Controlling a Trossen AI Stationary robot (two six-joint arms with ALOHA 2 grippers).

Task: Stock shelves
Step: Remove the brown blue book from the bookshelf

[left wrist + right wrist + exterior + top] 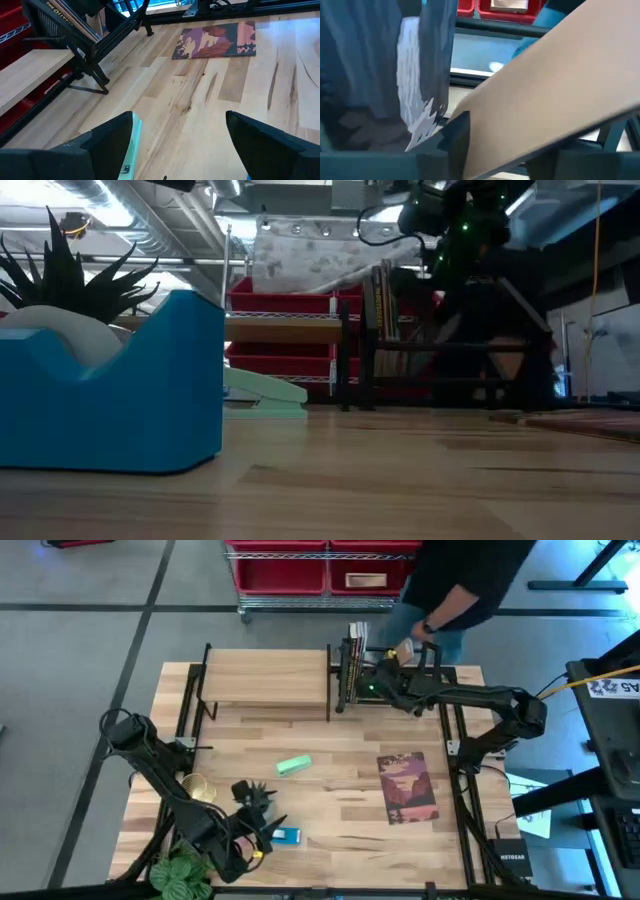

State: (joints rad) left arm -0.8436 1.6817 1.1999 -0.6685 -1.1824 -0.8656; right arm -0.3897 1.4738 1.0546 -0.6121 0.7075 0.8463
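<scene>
Right arm at the black book rack, left arm waiting at the near-left corner.

The right end effector [372, 680] sat over the black book rack [352, 690] at the table's [330, 790] far edge, just right of the wood-topped shelf [265, 675]; its wrist view showed a tan, tilted book [555, 90] pressed close between its fingers, apparently gripped. Upright books [357, 640] already stood in the rack. The left end effector [180, 150] hovered low and wide open, holding nothing, near the blue tape dispenser [285, 835]. A purple-covered book [406, 787] lay flat on the table, a green stapler [293, 766] nearby. A person [460, 580] stood behind the rack.
</scene>
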